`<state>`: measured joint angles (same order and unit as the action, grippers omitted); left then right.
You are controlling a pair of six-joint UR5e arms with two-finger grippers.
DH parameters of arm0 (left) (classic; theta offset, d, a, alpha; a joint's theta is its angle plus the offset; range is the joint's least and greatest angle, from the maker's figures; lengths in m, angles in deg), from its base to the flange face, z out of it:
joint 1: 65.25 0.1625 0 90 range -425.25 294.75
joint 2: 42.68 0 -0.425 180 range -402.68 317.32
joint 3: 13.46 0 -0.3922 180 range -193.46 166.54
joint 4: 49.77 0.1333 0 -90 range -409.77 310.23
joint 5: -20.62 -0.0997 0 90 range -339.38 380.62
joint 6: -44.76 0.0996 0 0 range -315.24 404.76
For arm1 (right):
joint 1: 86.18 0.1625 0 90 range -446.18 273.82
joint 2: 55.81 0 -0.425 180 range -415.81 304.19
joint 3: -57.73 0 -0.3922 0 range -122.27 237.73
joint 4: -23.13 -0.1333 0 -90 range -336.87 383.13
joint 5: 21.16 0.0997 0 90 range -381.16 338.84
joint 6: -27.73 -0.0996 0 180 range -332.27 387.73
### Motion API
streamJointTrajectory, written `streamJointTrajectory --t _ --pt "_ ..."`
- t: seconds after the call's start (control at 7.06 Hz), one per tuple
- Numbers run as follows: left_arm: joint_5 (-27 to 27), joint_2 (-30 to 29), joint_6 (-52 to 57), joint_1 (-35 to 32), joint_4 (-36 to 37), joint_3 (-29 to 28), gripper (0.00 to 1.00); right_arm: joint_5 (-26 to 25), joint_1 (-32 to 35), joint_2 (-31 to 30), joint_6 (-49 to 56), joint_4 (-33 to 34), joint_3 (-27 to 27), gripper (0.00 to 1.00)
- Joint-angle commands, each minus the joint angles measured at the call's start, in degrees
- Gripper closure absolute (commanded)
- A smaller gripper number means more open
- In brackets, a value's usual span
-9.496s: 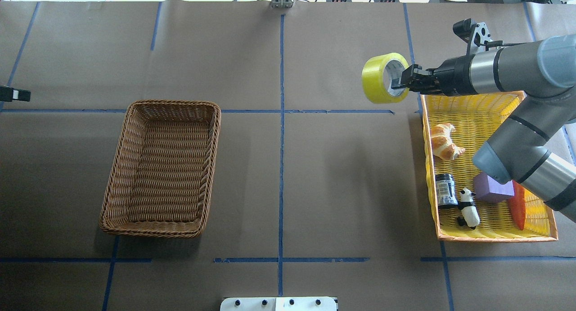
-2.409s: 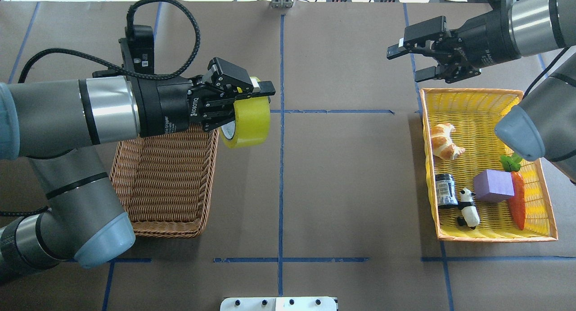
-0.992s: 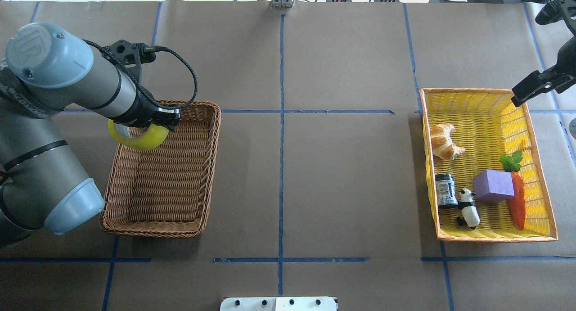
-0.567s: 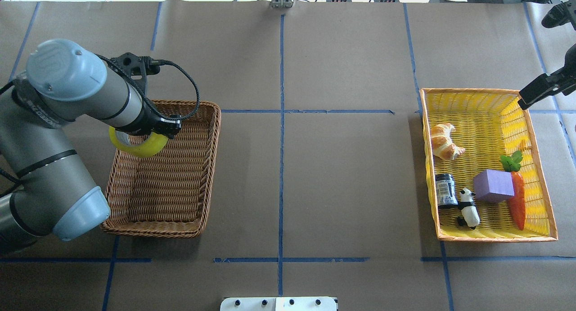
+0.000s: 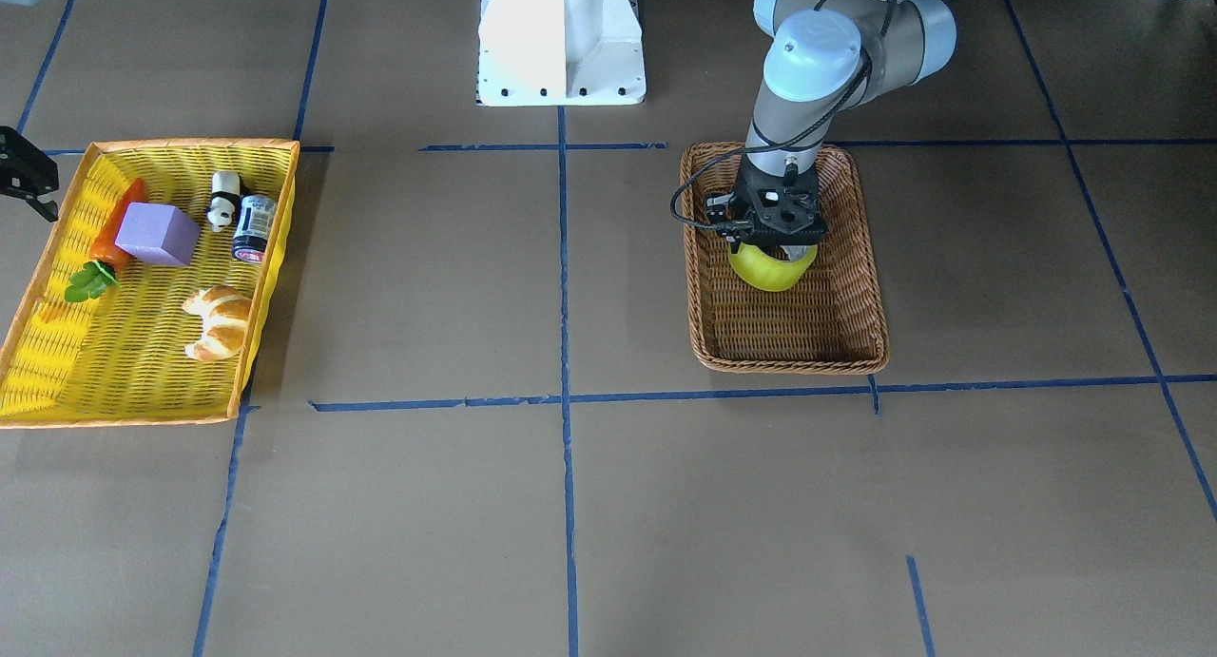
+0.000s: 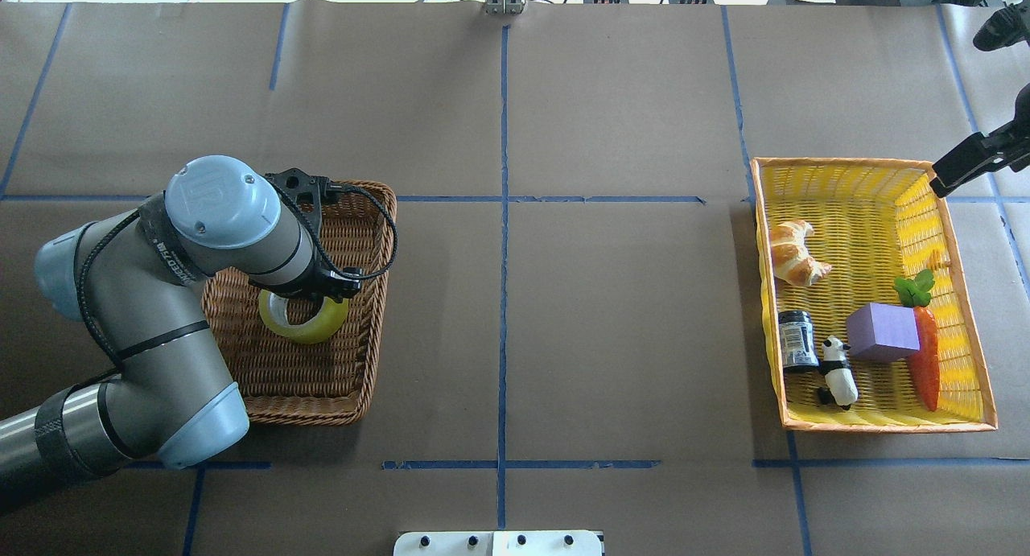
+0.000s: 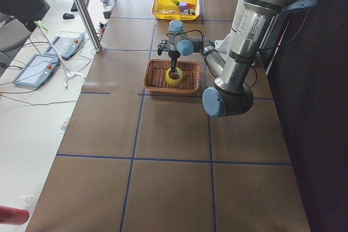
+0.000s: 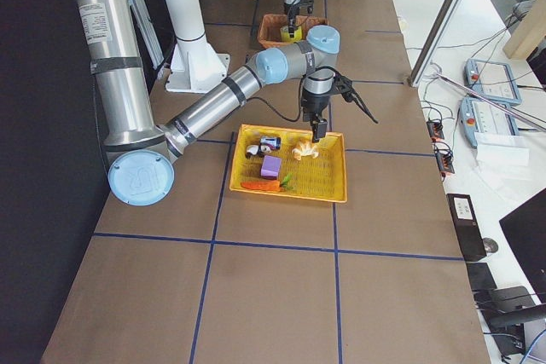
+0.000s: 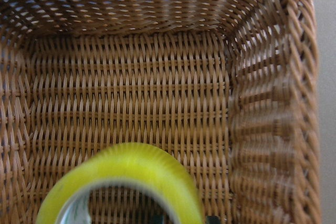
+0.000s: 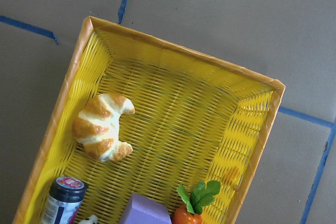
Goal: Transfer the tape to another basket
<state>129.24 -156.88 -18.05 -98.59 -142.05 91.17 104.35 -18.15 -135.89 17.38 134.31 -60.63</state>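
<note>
Left gripper is opening to let go of the tape, low inside the basket toward the desk's left edge; we see bare weave all round it. Right gripper: empty; can't tell whether it's open or shut.

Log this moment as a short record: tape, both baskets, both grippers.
tape: yellow-green packing tape roll, low inside the brown woven wicker basket
left gripper: pointing down, opening to let go of the tape
right gripper: near a far corner of the yellow plastic-weave basket, jaws unclear
yellow basket contents: croissant, purple block, carrot, panda figure, dark jar
task status: tape being released now
</note>
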Motion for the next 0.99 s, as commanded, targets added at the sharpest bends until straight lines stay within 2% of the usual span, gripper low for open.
streamJointTrajectory --t 0.0,0.28,0.43,0.57,0.85 --pt "-0.2 -0.1 0.6 -0.2 -0.2 0.2 0.0 0.0 0.0 0.0 0.0 0.0 0.0 0.0" --pt "0.5 0.6 9.6 -4.5 0.7 3.5 0.0 0.0 0.4 -0.3 0.3 0.0 0.1 0.0" --pt "1.7 2.2 18.3 -8.9 1.8 4.3 0.0 0.1 1.7 -0.5 2.0 0.1 0.7 0.0" --pt "7.2 3.8 27.8 -15.9 2.7 3.4 0.0 2.3 4.2 -1.6 6.2 0.0 2.1 0.0" --pt "16.1 11.3 47.5 -31.5 2.7 1.4 0.0 5.9 12.4 -4.8 18.5 0.0 5.5 0.0"
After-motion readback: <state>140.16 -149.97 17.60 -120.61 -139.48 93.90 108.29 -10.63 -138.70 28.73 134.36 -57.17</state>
